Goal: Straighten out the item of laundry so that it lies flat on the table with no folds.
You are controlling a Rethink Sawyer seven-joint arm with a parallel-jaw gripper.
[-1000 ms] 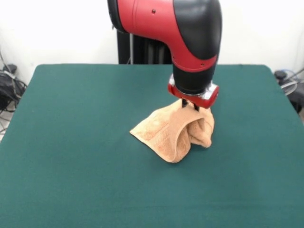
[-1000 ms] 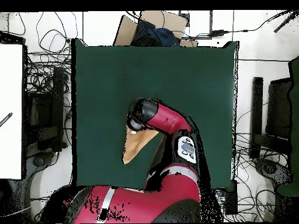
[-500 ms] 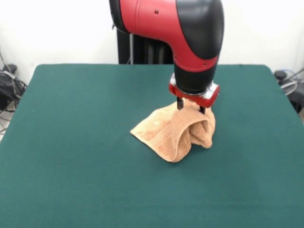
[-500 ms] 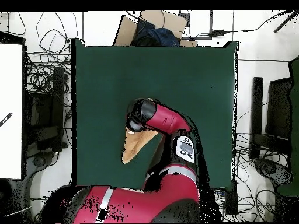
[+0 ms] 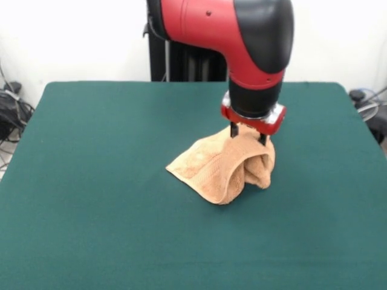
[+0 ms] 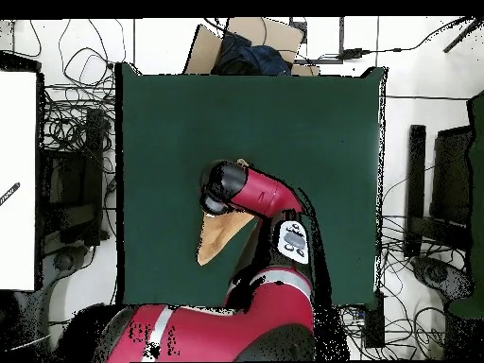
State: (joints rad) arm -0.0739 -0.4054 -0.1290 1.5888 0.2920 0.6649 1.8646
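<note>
The peach-orange towel (image 5: 221, 168) is bunched on the green table (image 5: 91, 181), right of centre in the front view. Its upper edge is lifted and the cloth hangs from it in folds, while its left corner lies flat on the felt. My gripper (image 5: 247, 133) stands right over the lifted edge, shut on the towel. In the overhead view the arm (image 6: 248, 192) covers most of the towel (image 6: 219, 236); only a tapering piece shows below the wrist.
A cardboard box (image 6: 248, 43) with dark cloth sits beyond the table's far edge in the overhead view. Cables (image 6: 66, 123) and equipment lie on the floor on both sides. A white board (image 6: 19, 180) stands at the left.
The gripper has shifted slightly right and a bit farther from the camera in the front view, carrying the towel's held edge with it. The towel's shape is nearly the same.
</note>
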